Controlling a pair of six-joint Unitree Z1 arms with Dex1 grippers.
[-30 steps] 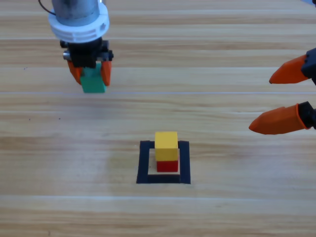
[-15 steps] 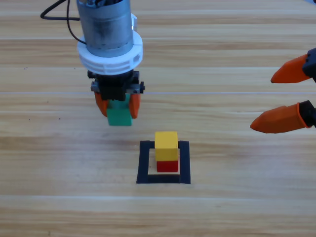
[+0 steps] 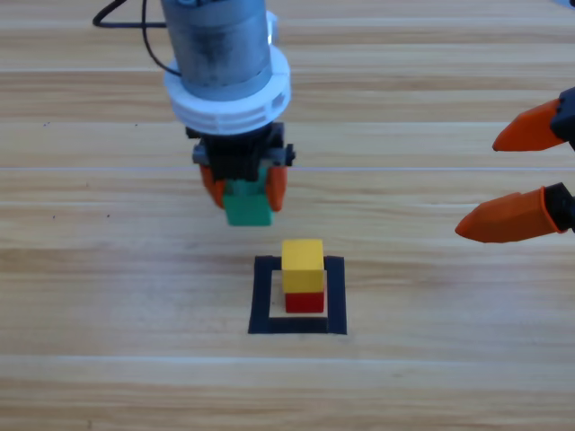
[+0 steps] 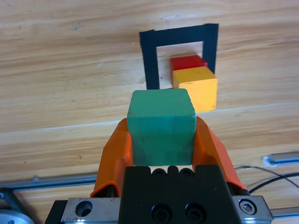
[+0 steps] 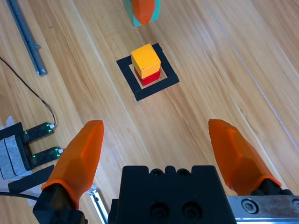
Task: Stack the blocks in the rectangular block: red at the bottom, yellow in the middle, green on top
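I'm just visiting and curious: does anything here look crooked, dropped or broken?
Nothing stands out. The yellow cube sits squarely on the red cube inside the tape square, and the left end effector holds the green cube straight.

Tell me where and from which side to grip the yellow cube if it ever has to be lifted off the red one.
Grip the yellow cube on two opposite side faces, coming straight down from above. It sits flat on the red cube inside the tape square, its top and sides bare. The left gripper holds the green cube, so the open right gripper seems the likelier one.
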